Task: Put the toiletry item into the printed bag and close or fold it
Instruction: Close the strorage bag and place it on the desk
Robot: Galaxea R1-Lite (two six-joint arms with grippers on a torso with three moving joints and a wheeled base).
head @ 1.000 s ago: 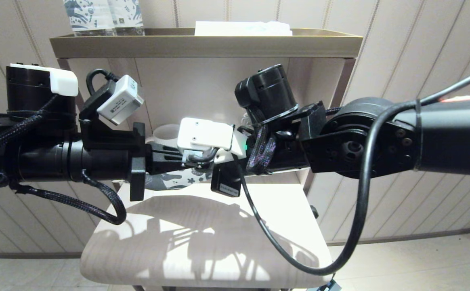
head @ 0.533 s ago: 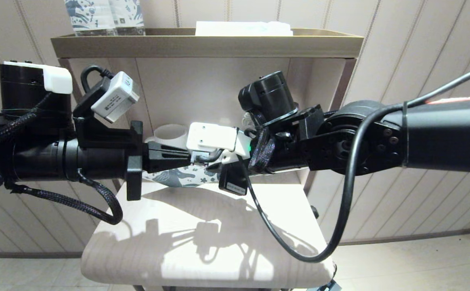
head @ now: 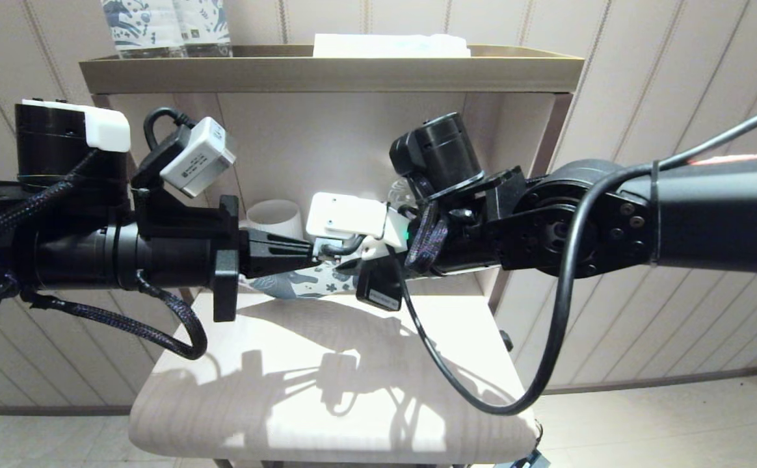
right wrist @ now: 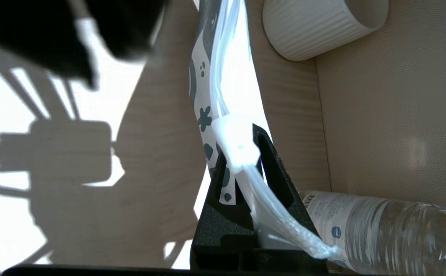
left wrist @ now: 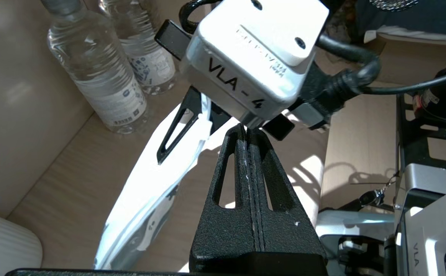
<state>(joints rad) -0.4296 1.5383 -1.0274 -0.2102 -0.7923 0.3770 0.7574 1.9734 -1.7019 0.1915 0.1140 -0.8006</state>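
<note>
Right jaws (right wrist: 242, 153) pinching printed bag (right wrist: 223, 76), left jaws (left wrist: 248, 134) closed beside it

Shelf board (right wrist: 158, 115): pale matt wood grain. Bottles (left wrist: 100, 76): clear glossy plastic. Cup (right wrist: 315, 27): ribbed, matt white. Gripper fingers (left wrist: 253, 214): rough black plastic.

black arms (head: 677, 221), braided cables, white camera boxes marked "vla-4"

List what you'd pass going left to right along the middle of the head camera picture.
Left gripper → white ribbed cup → printed bag → right gripper.
</note>
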